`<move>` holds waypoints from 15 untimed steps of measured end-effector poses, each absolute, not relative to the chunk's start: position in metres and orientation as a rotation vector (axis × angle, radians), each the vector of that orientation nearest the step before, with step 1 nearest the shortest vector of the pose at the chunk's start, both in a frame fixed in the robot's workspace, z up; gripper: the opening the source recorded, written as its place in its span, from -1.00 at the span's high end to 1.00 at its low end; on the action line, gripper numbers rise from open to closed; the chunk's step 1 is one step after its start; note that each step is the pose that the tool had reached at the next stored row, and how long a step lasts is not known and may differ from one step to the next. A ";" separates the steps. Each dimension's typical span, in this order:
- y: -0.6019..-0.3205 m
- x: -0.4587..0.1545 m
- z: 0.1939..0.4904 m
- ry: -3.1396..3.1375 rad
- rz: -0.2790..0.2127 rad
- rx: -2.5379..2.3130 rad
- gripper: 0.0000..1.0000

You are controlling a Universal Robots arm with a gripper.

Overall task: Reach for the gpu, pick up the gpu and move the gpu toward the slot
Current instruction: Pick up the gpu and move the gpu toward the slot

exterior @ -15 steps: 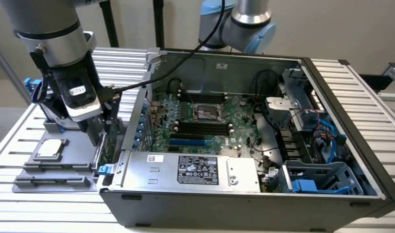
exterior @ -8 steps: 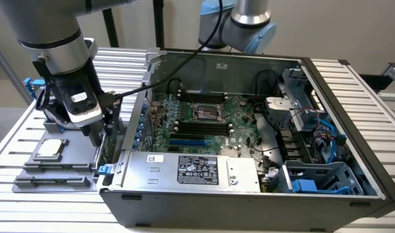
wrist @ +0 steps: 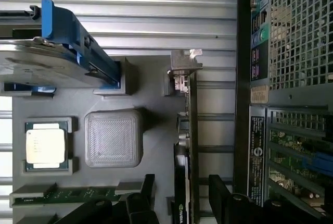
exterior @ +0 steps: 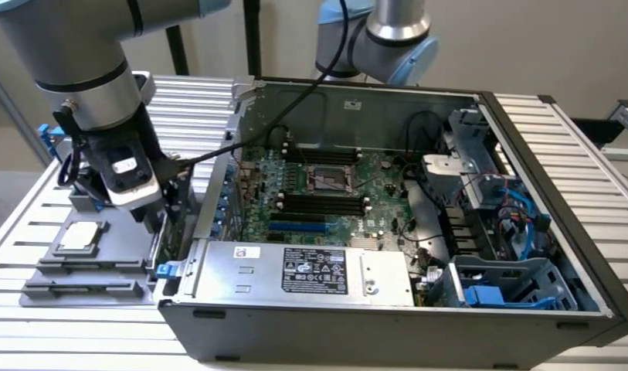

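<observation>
The gpu [wrist: 190,130] stands on its edge in the grey fixture [wrist: 156,94], a thin green card with its silver bracket [wrist: 183,65] at one end. My gripper [wrist: 182,199] is open and straddles the card around its middle. One dark finger [wrist: 147,190] is on the dark-face side, and the other finger [wrist: 217,193] is on the side toward the computer case, each with a small gap to the card. In the exterior view, the gripper [exterior: 154,210] hangs low over the fixture [exterior: 87,270], close to the case wall. The motherboard [exterior: 324,193] lies open inside the case, with a blue slot [exterior: 298,227] near its front.
The fixture also holds a square silver chip [wrist: 46,146], a silver hard drive with a blue frame [wrist: 62,52] and a memory stick [wrist: 67,194]. The case's perforated rear wall [wrist: 291,78] stands right beside the gpu. A second arm [exterior: 386,39] rises behind the case.
</observation>
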State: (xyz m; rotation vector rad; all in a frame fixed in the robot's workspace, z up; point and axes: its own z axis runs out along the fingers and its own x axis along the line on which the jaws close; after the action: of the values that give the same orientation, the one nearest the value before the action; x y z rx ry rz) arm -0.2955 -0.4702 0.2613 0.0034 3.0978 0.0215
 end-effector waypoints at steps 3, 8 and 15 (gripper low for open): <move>-0.470 -0.296 0.257 3.093 0.021 0.014 -0.07; -0.470 -0.298 0.251 3.085 0.021 0.027 -0.07; -0.469 -0.299 0.248 3.080 0.021 0.030 -0.07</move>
State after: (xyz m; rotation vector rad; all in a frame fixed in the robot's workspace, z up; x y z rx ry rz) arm -0.2988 -0.4688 0.2477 0.0305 3.0802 0.0208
